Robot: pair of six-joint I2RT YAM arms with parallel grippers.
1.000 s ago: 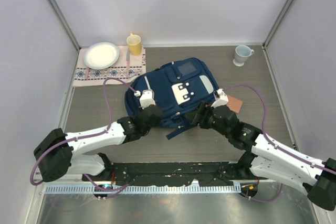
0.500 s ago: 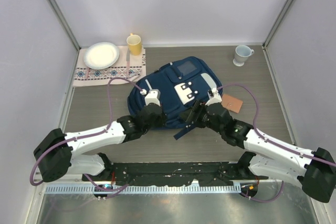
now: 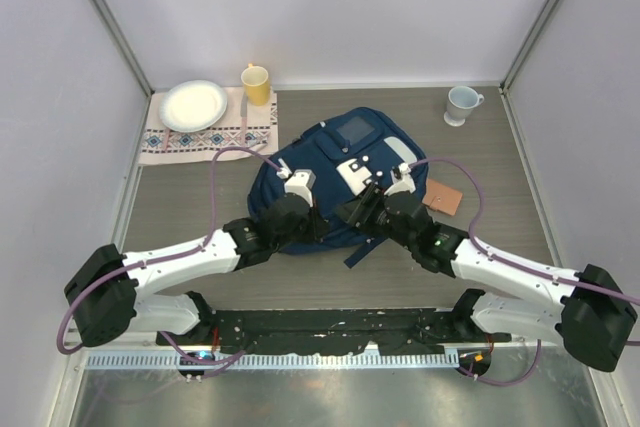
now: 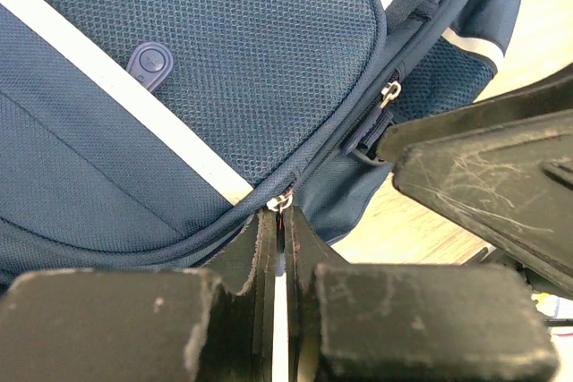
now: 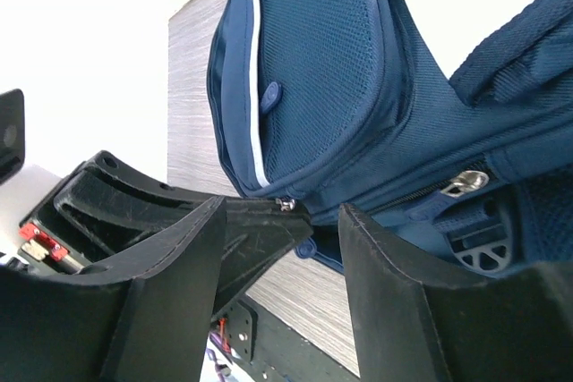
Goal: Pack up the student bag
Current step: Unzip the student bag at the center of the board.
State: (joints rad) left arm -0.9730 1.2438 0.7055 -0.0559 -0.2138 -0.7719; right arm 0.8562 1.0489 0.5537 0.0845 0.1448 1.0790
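Left gripper (image 4: 280, 248): jaws pressed nearly together, only a sliver of gap, pinching the metal zip pull (image 4: 281, 201) at the bag's near edge.

Right gripper (image 5: 279, 221): jaws spread wide, nothing between them in hold. It stands just right of the left gripper, and in its own wrist view the left fingertips and the pinched pull show through the gap. Whether the two grippers touch cannot be told.

Bag (image 3: 340, 147): navy with white stripes, lying flat at mid-table with its front up. Its near edge lies right at both sets of jaws and the rest of it stretches away from them toward the back wall. A second zip pull (image 4: 390, 91) hangs free on the side seam, just beyond the right gripper's finger.

Brown card (image 3: 443, 197): flat on the table (image 3: 180, 217), just right of the bag.

Pale mug (image 3: 461, 104): back right, well apart from the bag.

Patterned cloth (image 3: 205, 132): back left, bearing a white plate (image 3: 193, 105) and a yellow cup (image 3: 256, 84).
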